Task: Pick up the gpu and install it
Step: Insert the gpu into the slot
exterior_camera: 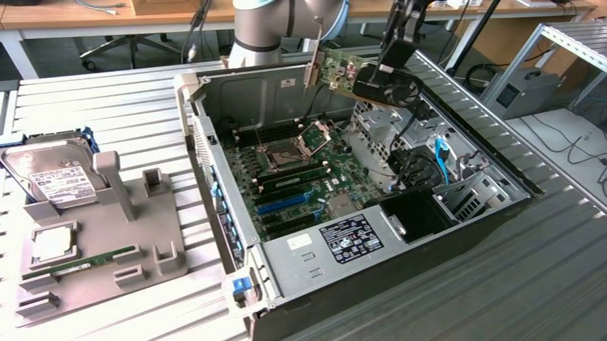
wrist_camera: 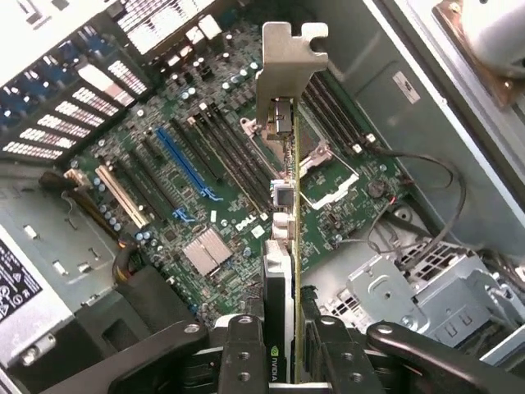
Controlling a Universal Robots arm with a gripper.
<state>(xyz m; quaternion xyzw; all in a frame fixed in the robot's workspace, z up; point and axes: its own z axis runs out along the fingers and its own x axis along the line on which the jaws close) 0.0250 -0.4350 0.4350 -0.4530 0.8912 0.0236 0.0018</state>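
Note:
The gpu [exterior_camera: 365, 77] hangs in the air above the back of the open computer case [exterior_camera: 284, 249], tilted, with its silver bracket [exterior_camera: 311, 74] toward the case's rear wall and its black fan side facing the exterior camera. My gripper [exterior_camera: 391, 62] is shut on the card's far end. In the wrist view the gpu [wrist_camera: 283, 246] appears edge-on, its bracket [wrist_camera: 291, 70] pointing away from me, with my gripper [wrist_camera: 287, 357] clamping it from both sides. Below it lies the green motherboard [wrist_camera: 221, 189] with its blue slot [wrist_camera: 184, 164] and black slots.
A grey holder tray [exterior_camera: 104, 234] sits at the exterior view's left, carrying a silver hard drive [exterior_camera: 55, 174], a processor chip [exterior_camera: 52, 245] and a green RAM stick [exterior_camera: 81, 261]. Drive cages and cables [exterior_camera: 427, 163] fill the case's right side. The arm's base [exterior_camera: 261, 32] stands behind the case.

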